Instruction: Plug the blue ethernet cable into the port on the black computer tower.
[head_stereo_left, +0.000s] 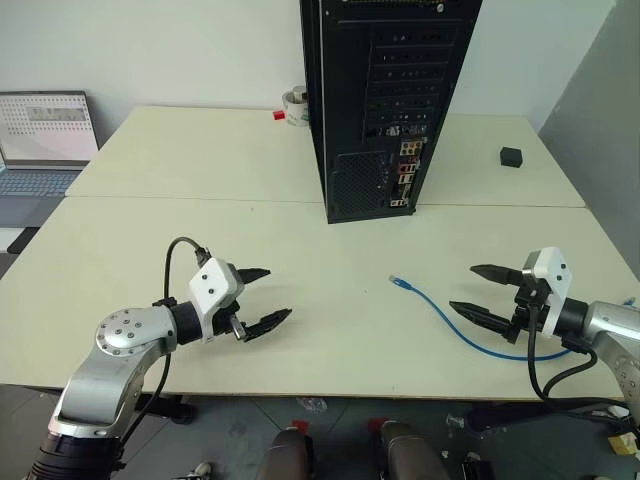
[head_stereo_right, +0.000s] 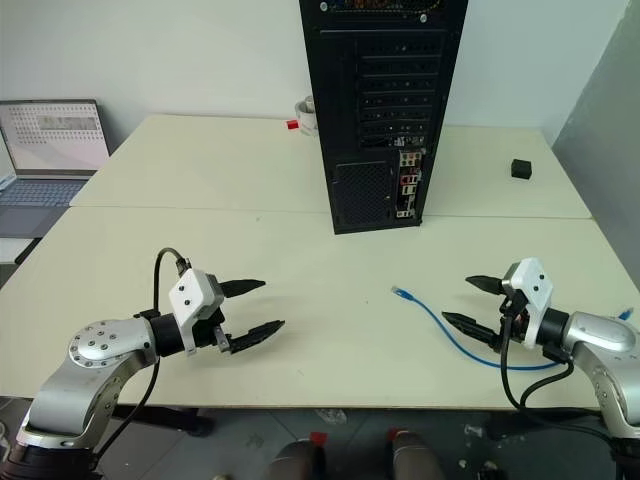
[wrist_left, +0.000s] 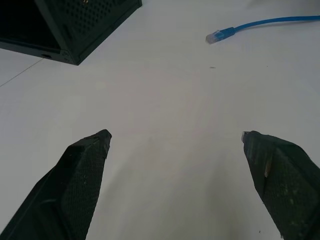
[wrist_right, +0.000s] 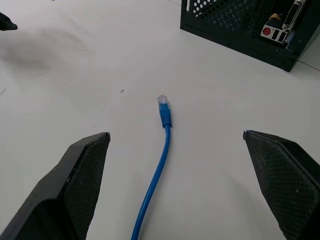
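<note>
Black-fingered left gripper and right gripper hover low over the table, facing inward, both spread wide and empty.

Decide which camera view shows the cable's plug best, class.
The right wrist view: the plug lies centred between that open gripper's fingers, its clear tip showing. The left wrist view catches it off to one side; both eye views show it small on the table.

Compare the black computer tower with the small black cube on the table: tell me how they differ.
The black computer tower is tall and stands upright near the table's middle; the small black cube is low and sits off to the tower's right, toward the far edge. The tower's rear shows slot covers, a mesh vent and coloured connectors; the cube looks plain. Both are black and rest on the table.
</note>
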